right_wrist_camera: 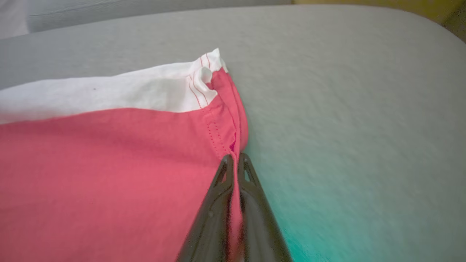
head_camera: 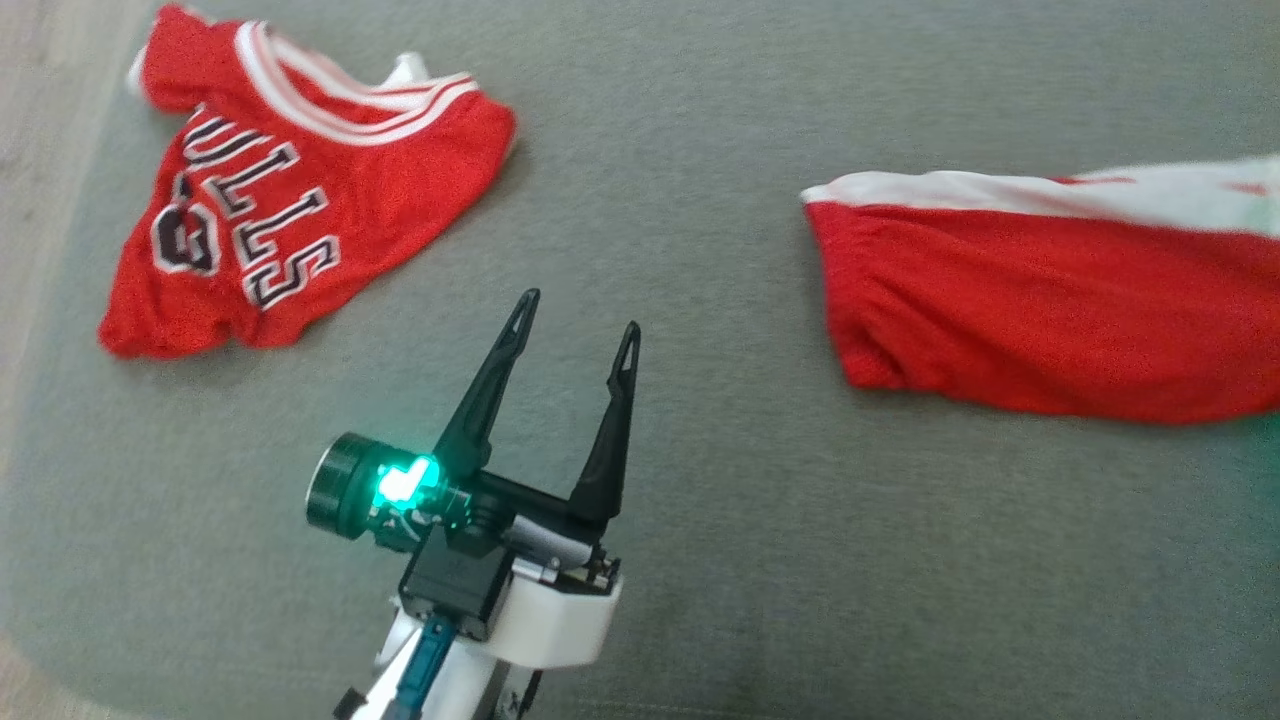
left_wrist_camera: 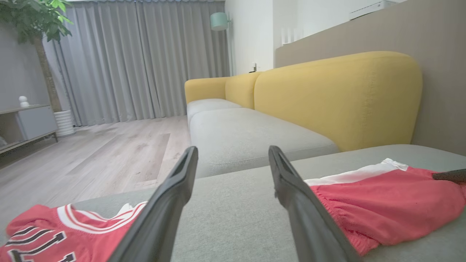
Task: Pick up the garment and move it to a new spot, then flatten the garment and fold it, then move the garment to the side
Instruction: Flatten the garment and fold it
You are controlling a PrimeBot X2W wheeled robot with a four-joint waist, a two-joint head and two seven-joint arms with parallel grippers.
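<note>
The garment is a pair of red shorts with a white band, lying on the grey cushion at the right. In the right wrist view my right gripper is shut on the garment's red side seam, with a fold of cloth pinched between the fingers just below the white band. My left gripper hovers open over bare cushion in the middle, apart from the cloth on both sides. The left wrist view shows its open fingers, with the garment to their right.
A red basketball jersey with black-and-white lettering lies at the far left of the cushion, near its edge. Beyond the cushion are a yellow-backed sofa and wooden floor.
</note>
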